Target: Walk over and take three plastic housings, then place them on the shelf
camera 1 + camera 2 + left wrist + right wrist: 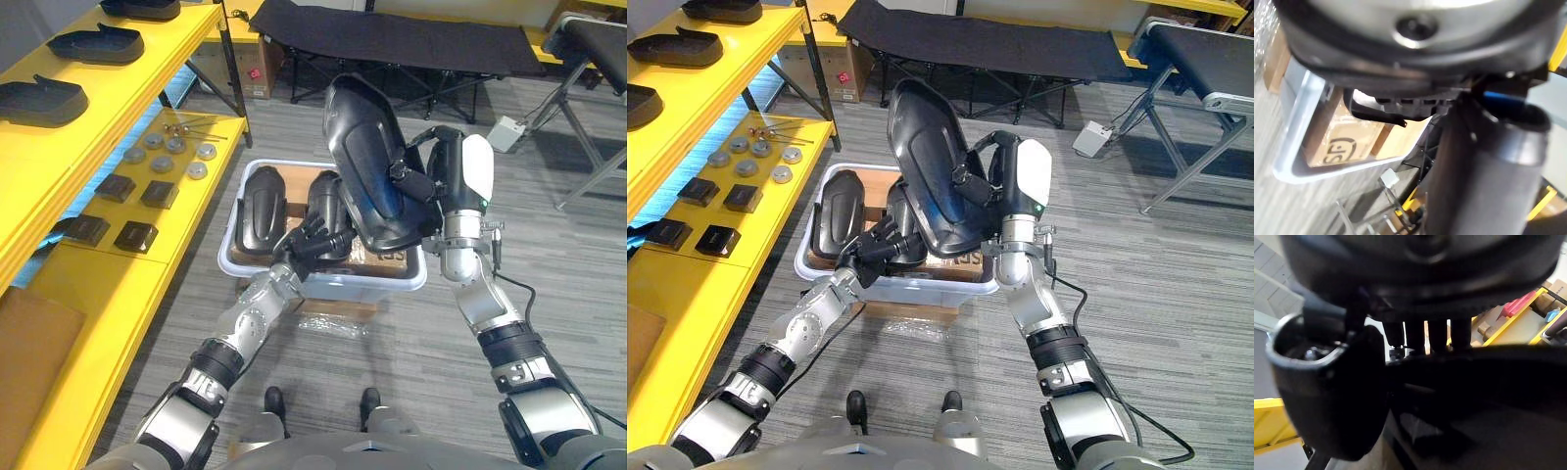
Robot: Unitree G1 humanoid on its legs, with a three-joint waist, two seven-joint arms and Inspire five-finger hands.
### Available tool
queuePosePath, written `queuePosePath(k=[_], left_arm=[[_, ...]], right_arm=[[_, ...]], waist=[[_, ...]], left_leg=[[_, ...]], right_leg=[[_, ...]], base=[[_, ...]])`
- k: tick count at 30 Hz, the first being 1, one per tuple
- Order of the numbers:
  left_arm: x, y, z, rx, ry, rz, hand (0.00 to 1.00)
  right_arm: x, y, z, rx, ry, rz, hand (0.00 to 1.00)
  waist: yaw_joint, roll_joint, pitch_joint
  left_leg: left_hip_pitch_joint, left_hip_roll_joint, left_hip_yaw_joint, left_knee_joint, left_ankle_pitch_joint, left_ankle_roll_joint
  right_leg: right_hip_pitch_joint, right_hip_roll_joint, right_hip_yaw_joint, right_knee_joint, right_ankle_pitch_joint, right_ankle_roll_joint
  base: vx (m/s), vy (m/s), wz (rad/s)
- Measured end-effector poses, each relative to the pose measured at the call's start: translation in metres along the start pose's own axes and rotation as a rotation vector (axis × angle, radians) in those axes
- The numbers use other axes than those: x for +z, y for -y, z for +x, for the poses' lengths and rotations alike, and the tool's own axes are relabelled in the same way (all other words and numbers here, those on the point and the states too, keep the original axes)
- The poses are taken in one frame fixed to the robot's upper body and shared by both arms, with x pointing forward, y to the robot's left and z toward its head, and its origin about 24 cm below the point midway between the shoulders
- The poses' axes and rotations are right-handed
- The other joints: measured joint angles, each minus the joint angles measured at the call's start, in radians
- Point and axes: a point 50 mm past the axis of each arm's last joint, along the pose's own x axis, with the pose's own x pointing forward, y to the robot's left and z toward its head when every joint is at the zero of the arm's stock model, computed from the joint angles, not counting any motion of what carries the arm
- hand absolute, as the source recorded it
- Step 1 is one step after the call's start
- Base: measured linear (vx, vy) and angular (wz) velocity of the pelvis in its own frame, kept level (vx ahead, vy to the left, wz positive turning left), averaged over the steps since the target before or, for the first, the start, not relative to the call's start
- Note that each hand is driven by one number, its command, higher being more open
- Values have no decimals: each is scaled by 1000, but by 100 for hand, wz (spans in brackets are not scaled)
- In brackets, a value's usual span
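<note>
My right hand (pixel 423 186) is shut on a large black plastic housing (pixel 364 162), held tilted in the air above a white bin (pixel 323 286) on the floor. Two more black housings (pixel 263 211) (pixel 321 204) lie side by side inside the bin. My left hand (pixel 312 243) reaches over the bin's near rim, its open fingers near the lower end of the raised housing. In the right wrist view the fingers (pixel 1437 335) hook over the housing's dark edge (pixel 1474 382). The yellow shelf (pixel 147 93) runs along the left, with black housings (pixel 41 103) (pixel 98 44) on its top level.
The lower shelf level holds small black blocks (pixel 137 235) and metal discs (pixel 162 162). A black folding cot (pixel 392 39) stands behind the bin, a cardboard box (pixel 259 67) beside it, a white box (pixel 507 132) on the floor at right, and metal table legs (pixel 588 147) at far right.
</note>
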Motion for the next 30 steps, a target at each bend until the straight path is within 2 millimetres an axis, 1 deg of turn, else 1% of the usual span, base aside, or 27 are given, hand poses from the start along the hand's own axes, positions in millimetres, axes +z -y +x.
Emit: queuePosePath(k=[1, 3, 4, 6, 8, 11, 14, 22, 30], left_arm=[[1, 1, 0, -10, 7, -38, 100], [7, 4, 1, -51, 55, -158, 100], [9, 4, 1, -58, 78, -193, 100], [17, 5, 1, -79, 148, -268, 100], [19, 5, 1, -102, 169, -299, 100], [17, 7, 0, -133, 172, -336, 100], [7, 3, -4, -161, 150, -353, 100], [-8, -4, -9, -167, 93, -362, 100], [-11, -4, -9, -199, 77, -362, 100]], right_arm=[[-1, 1, -1, -3, -6, -1, 0], [-8, -1, -10, 16, -27, -7, 0], [-8, -4, -14, 34, -29, -5, 0], [-10, -14, -27, 68, -54, 19, 0], [-9, -20, -34, 92, -65, 32, 0], [-7, -23, -35, 94, -65, 46, 0], [1, -20, -32, 73, -37, 66, 0], [3, -17, -30, 58, -29, 70, 0], [2, -16, -29, 53, -32, 68, 0]], waist=[[0, -2, -2], [-1, -13, -11], [-1, -16, -14], [-8, -24, -25], [-13, -21, -28], [-12, -19, -30], [-13, -17, -35], [-15, -16, -38], [-14, -13, -39]], left_leg=[[0, 0, 0, 0, 0, 0], [7, 0, 0, 0, 0, 0], [9, 1, 1, 0, 0, 0], [11, 2, 1, 0, -1, -1], [11, 1, 1, 0, -2, -1], [11, 2, 2, 0, -2, -2], [12, 1, 5, -1, -2, -2], [14, 1, 5, -1, -2, -2], [14, 1, 5, 0, -2, -2]], right_leg=[[1, 0, 0, -1, 0, 0], [12, 1, 0, -9, 0, 0], [13, 1, 0, -11, 0, 0], [16, 2, 0, -14, 0, 0], [16, 2, 1, -15, 2, 1], [16, 3, 1, -18, 6, 0], [19, 3, 4, -28, 14, 0], [24, 3, 4, -33, 17, 0], [25, 3, 3, -33, 18, 0]], base=[[9, -4, 3], [0, 0, 0], [12, -10, -3], [4, -6, -2], [0, 0, 0], [0, 0, 0], [-8, 1, -1], [0, 0, 0], [0, 0, 0]])
